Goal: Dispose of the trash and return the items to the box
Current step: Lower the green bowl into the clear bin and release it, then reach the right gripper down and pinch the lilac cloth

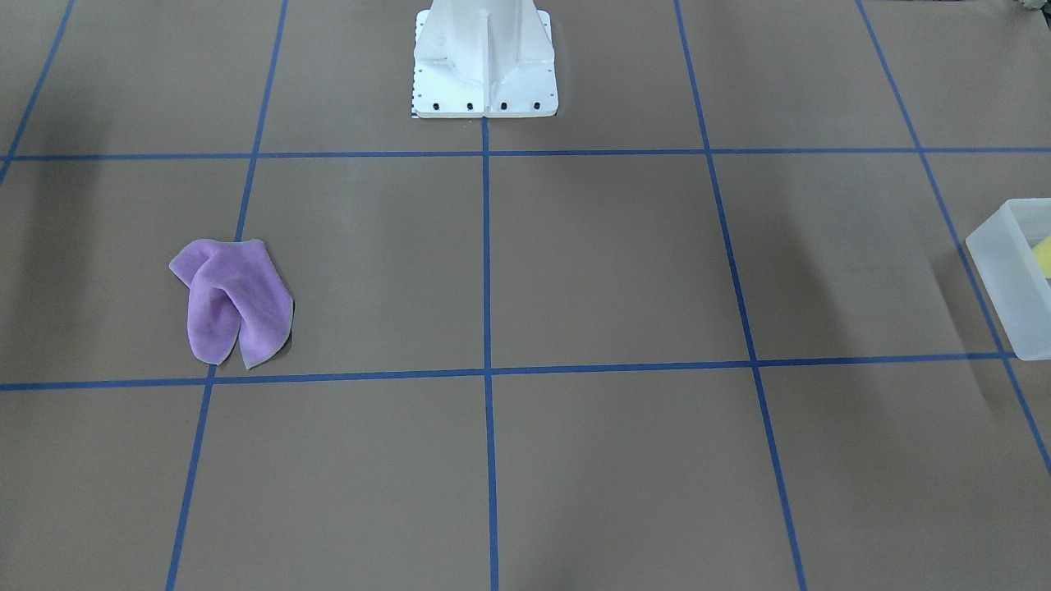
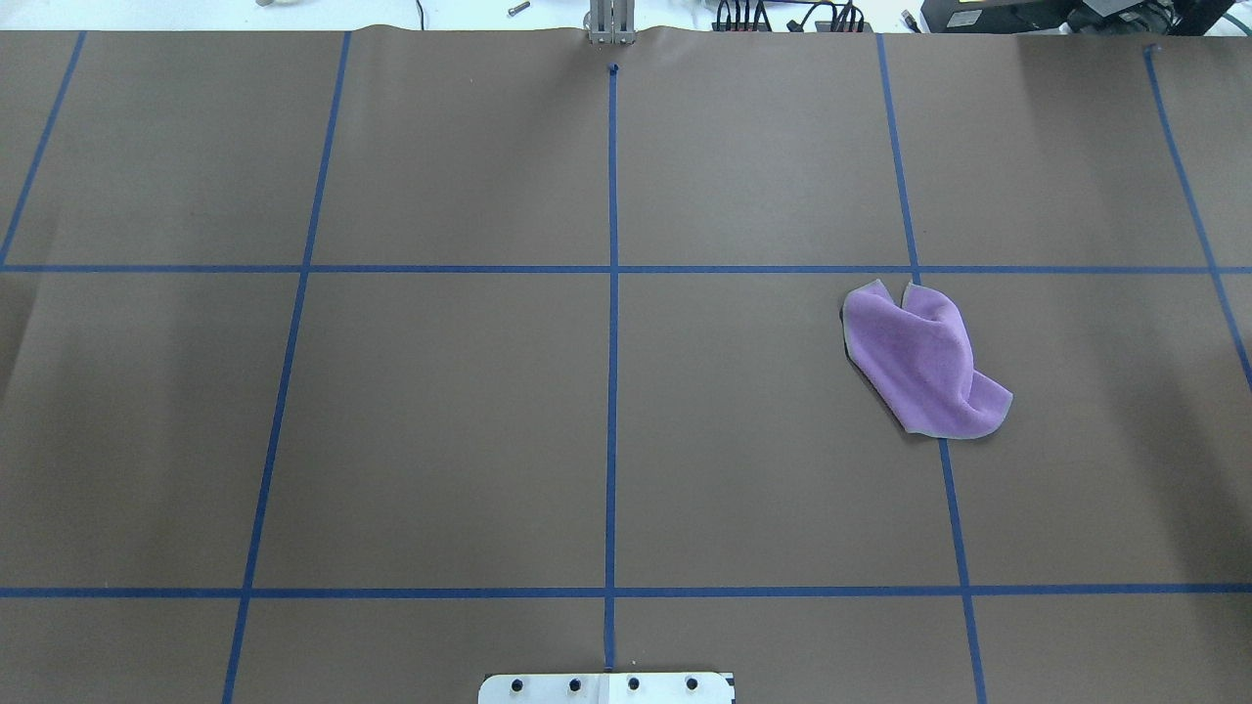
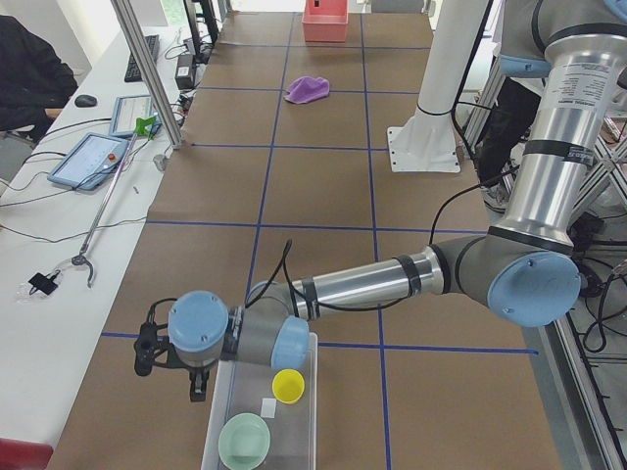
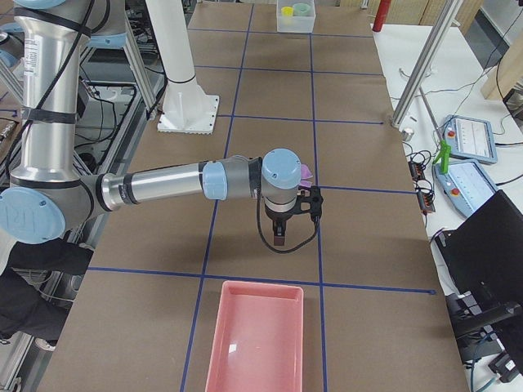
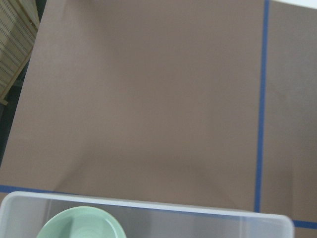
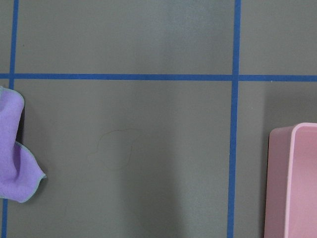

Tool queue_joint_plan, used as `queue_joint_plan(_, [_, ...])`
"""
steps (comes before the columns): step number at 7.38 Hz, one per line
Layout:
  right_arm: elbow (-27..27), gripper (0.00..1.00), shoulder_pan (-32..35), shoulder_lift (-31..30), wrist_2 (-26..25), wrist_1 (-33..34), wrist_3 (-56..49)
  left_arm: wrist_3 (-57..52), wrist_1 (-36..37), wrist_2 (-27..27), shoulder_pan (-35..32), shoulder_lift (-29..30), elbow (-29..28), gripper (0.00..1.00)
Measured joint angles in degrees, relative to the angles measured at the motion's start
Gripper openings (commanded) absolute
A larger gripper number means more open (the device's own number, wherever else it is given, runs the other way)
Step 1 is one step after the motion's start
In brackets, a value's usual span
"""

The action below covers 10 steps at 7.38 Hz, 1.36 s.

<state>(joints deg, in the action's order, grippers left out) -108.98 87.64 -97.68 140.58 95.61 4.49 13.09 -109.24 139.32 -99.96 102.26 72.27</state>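
Note:
A crumpled purple cloth [image 1: 234, 300] lies on the brown table; it also shows in the overhead view [image 2: 924, 362] and at the left edge of the right wrist view [image 6: 12, 158]. A clear plastic box [image 3: 314, 411] at the table's left end holds a green bowl [image 3: 244, 441] and a yellow cup [image 3: 288, 385]. My left gripper [image 3: 196, 384] hangs beside the box's outer edge; I cannot tell whether it is open or shut. My right gripper [image 4: 279, 237] hovers over bare table between the cloth [image 4: 305, 172] and a pink bin [image 4: 214, 343]; I cannot tell its state either.
The pink bin looks empty and stands at the table's right end; its rim shows in the right wrist view [image 6: 273, 178]. The white robot pedestal [image 1: 484, 61] stands at the table's back middle. Blue tape lines grid the table. Operators' tablets and cables lie on the side bench [image 3: 93, 157].

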Motion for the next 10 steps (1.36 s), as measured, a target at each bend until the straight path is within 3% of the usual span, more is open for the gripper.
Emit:
queue_joint_plan(2, [-0.28,1.0,-1.3,0.01,-0.4,0.22,2.66,10.36,3.86,-1.01,3.64,-3.69,12.84,0.99])
queue_joint_plan(4, [-3.04,1.0,-2.92,0.03,0.02,0.1,7.3,19.04,4.16,-1.7,9.6,-5.76,19.53,0.99])
queue_joint_plan(7, [-8.68,1.0,-8.6,1.51,3.39,-0.33,14.81,22.41,3.24,-2.83,13.33,-7.3,21.05,0.99])
queue_joint_plan(10, [-10.69,1.0,-23.93,10.28,-6.14,-1.05,31.62,22.83,3.16,-2.93,13.63,-7.41,21.06,0.99])
